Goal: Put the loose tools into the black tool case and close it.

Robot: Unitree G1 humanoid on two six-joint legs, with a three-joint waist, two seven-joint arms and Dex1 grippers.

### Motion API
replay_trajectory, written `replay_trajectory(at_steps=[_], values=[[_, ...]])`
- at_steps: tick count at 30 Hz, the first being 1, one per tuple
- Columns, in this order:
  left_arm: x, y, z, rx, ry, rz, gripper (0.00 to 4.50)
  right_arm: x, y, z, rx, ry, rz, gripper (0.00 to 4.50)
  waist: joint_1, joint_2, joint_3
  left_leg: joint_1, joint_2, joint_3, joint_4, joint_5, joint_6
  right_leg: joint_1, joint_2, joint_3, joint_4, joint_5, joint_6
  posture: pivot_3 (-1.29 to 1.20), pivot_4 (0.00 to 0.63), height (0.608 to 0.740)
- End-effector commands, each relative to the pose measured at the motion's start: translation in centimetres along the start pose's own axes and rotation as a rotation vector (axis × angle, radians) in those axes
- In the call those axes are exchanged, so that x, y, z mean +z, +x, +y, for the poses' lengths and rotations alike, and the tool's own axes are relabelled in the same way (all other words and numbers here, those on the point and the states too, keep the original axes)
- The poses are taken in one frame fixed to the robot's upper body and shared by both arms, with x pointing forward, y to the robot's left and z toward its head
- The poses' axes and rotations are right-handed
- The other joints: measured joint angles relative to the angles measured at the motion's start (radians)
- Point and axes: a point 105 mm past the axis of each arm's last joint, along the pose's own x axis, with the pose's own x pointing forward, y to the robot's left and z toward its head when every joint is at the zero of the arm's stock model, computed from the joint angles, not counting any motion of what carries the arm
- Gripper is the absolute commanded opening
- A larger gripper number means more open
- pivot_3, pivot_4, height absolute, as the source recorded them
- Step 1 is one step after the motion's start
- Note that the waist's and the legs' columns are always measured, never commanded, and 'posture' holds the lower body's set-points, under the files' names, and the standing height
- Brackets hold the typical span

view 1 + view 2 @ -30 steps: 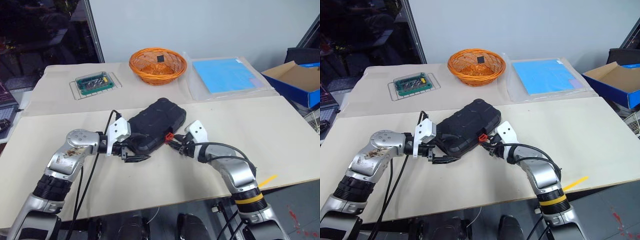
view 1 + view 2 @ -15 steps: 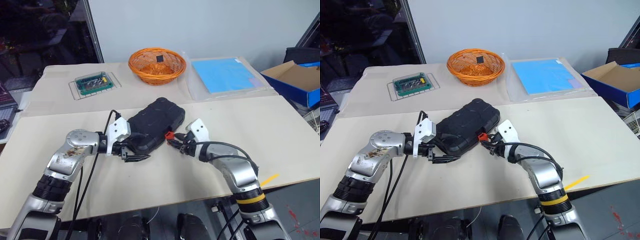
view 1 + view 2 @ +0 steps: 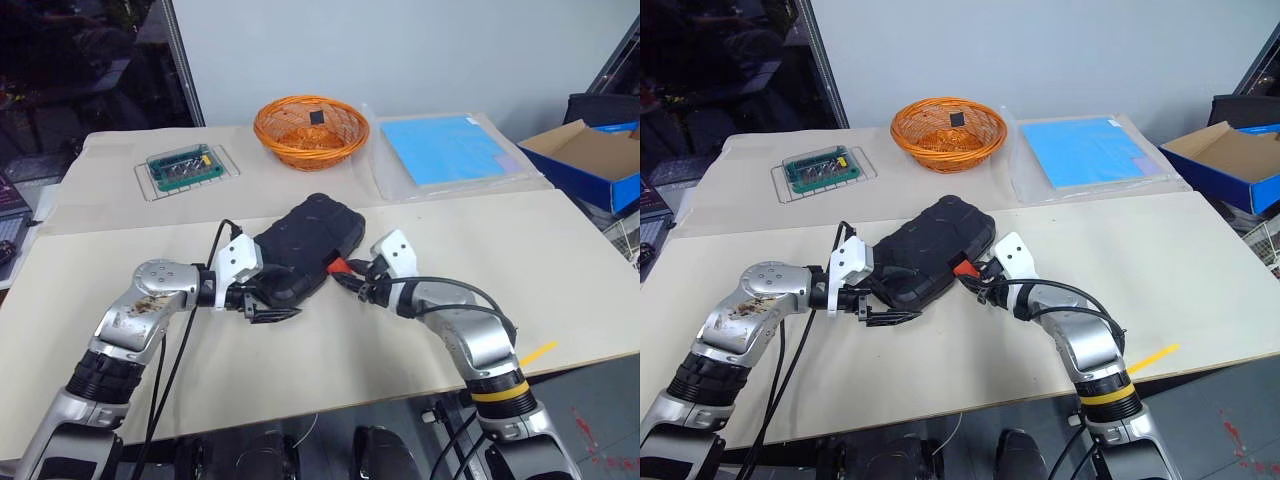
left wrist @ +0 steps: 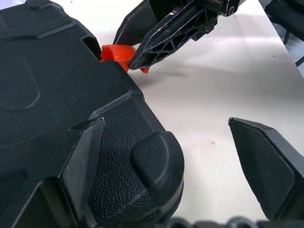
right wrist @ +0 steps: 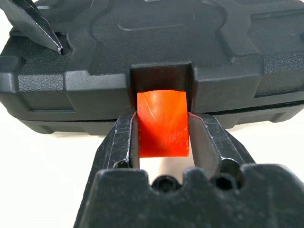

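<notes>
Right tool [image 5: 162,135] pinches the orange latch [image 5: 162,122] on the near edge of the black tool case [image 3: 300,250], likely to snap it home. Left tool [image 3: 268,305] sits spread at the case's near-left corner, probably bracing it. Case lies lid-down, mid-table [image 3: 560,260]. Beyond: green bit box [image 3: 182,166], orange basket [image 3: 311,128].

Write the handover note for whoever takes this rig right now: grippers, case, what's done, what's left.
Right gripper: shut on the orange-red latch at the case's front edge.
Left gripper: open, straddling a corner of the black tool case without gripping it.
Case: lid down, on the table between both arms.
Done: no loose tools lie on the table; lid lowered.
Left: snap the latch home, release, withdraw both arms.
</notes>
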Motion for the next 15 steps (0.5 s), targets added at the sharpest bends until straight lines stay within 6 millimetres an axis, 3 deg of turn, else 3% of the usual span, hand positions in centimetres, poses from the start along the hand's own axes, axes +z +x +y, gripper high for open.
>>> replay_trajectory(at_steps=[1,14,15], values=[[-2.0,0.5,-0.8,-0.023,-0.068,0.061,4.50,3.1,0.5,0.1,0.001,-0.016,-0.143,1.24,-0.006,0.000,0.000,0.000,0.000,0.000,0.000,0.000,0.000,0.000,0.000,0.000,0.000,0.000,0.000,0.00,0.150,0.740],[-3.8,0.4,-0.9,0.008,-0.119,0.147,4.50,2.5,1.5,-0.1,0.008,0.007,-0.204,1.24,-0.016,0.000,0.000,0.006,0.001,0.001,-0.003,0.001,-0.005,0.002,0.000,0.001,0.001,0.000,0.000,0.00,0.150,0.740],[-3.7,0.4,-0.9,0.011,-0.121,0.145,4.50,2.4,1.5,-0.1,0.008,-0.002,-0.196,1.74,-0.016,0.000,0.000,0.007,0.001,0.001,-0.003,0.000,-0.005,0.003,0.000,0.001,0.001,0.000,0.000,0.00,0.150,0.740]])
